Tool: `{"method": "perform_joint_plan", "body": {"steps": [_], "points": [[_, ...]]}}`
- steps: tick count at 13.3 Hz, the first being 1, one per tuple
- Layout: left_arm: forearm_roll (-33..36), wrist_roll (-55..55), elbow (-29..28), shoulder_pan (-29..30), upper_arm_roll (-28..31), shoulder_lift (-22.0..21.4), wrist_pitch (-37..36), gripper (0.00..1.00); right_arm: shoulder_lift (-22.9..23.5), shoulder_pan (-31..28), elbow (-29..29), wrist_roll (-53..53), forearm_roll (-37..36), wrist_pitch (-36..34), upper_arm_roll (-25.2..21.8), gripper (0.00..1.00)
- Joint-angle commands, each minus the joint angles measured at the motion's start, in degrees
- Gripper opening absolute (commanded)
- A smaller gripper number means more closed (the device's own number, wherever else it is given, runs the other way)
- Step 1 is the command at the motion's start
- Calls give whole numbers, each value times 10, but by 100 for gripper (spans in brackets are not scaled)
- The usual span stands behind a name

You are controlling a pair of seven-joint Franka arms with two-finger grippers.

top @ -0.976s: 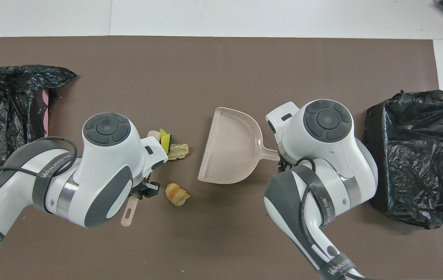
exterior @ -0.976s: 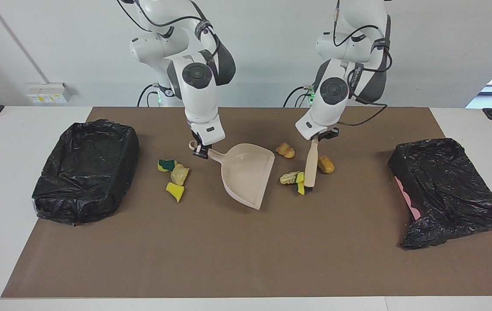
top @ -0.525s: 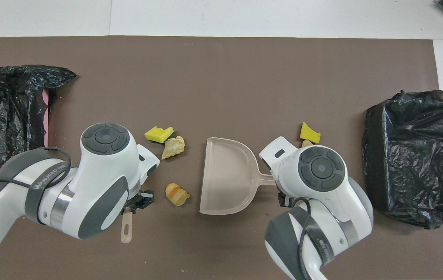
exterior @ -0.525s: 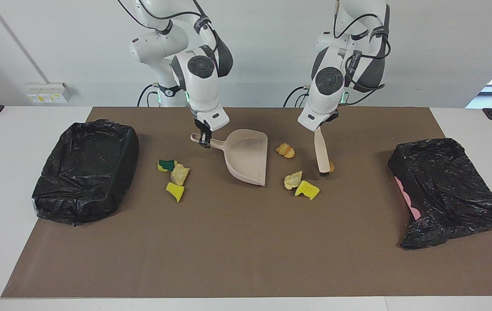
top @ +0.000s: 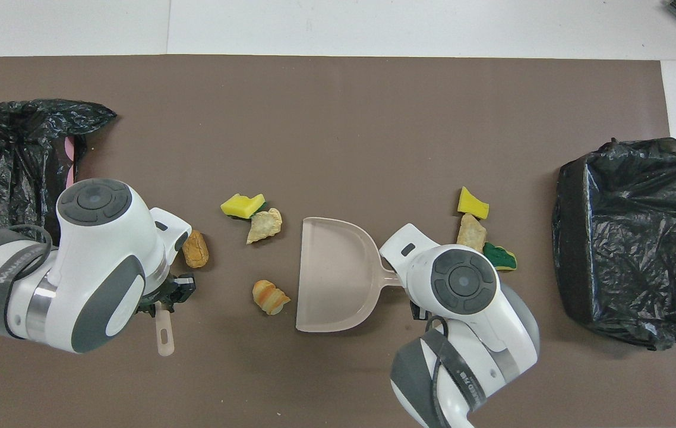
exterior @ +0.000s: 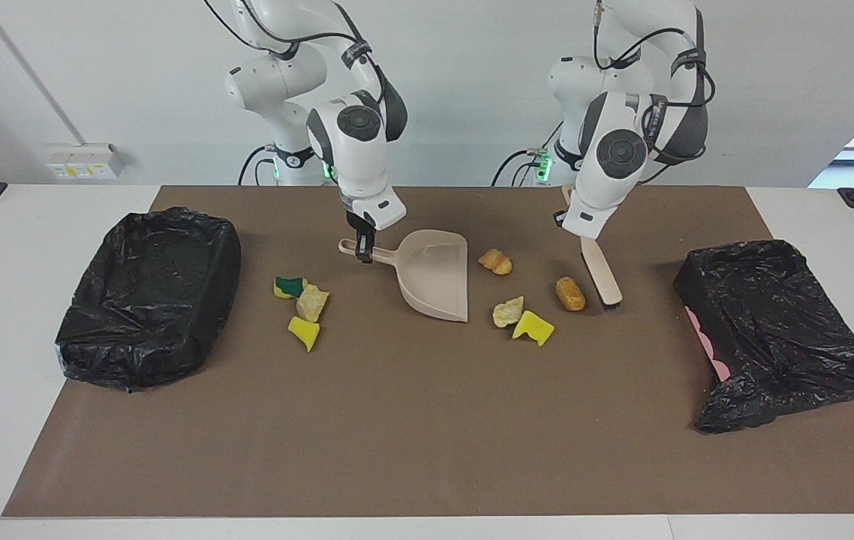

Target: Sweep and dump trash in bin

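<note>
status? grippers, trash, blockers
Right gripper grips dustpan handle; left gripper holds brush. Trash unswept, dustpan empty. Nothing blocking.

Beige dustpan and beige brush with dark bristles. Yellow sponge scraps, one green-and-yellow; pale yellowish chunks; orange-brown lumps, one striped croissant-like. Glossy black bags, pink showing at one. Plain brown mat on white worktop.
</note>
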Motion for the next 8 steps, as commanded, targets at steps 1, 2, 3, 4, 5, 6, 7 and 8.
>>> {"method": "perform_joint_plan", "body": {"steps": [1, 2, 3, 4, 5, 6, 7, 8], "points": [[9, -10, -115, -1, -4, -68, 111, 0, 4, 4, -4, 14, -9, 13, 0, 0], [9, -3, -116, -3, -4, -64, 121, 0, 8, 4, -4, 14, -9, 14, 0, 0], [9, 5, -116, -8, -5, -62, 123, 0, 9, 4, -3, 14, -9, 14, 0, 0], [9, 28, -117, -16, -7, -54, 122, 0, 9, 4, -3, 14, -9, 14, 0, 0], [0, 38, -123, -32, -7, -53, 123, 0, 9, 3, -3, 14, -9, 14, 0, 0], [-24, 38, -123, -49, -7, -44, 128, 0, 10, 4, -1, 14, -9, 14, 0, 0], [-46, 36, -124, -68, -7, -40, 139, 0, 10, 4, 0, 15, -9, 12, 0, 0], [-62, 35, -124, -90, -7, -29, 154, 0, 9, 4, 0, 15, -9, 9, 0, 0]]}}
